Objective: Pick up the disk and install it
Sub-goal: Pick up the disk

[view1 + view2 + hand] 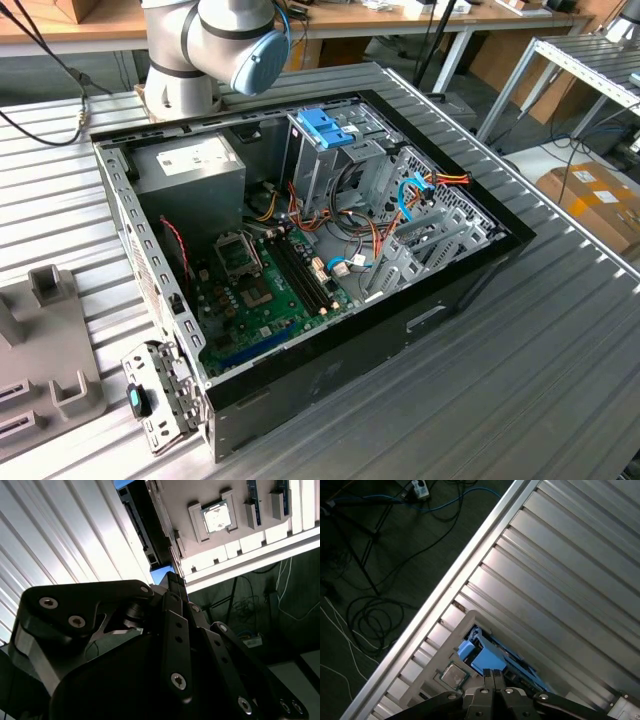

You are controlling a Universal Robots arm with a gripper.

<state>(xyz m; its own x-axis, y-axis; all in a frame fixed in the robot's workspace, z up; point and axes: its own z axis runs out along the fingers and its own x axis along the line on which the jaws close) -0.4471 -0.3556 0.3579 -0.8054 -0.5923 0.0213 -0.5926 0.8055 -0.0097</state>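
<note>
The disk [479, 655], a dark flat drive with bright blue side rails, lies on a grey holder [468, 620] near the edge of the ribbed metal table. In the second wrist view its dark body [141, 527] runs up to a blue rail end. My gripper [494, 675] hangs over that blue end with its two thin fingers pressed together and nothing between them. Whether the fingertips [172, 582] are in contact with the disk cannot be told. In the exterior view the open computer case [450, 290] holds the upright grey drive cage [325, 130] with a blue top.
A square processor chip [452, 676] sits in the same grey holder beside the disk. Past the table's edge [445, 592] is dark floor with loose cables [375, 615]. A grey fixture [45, 345] and a metal bracket [160, 395] lie at the exterior view's left of the case.
</note>
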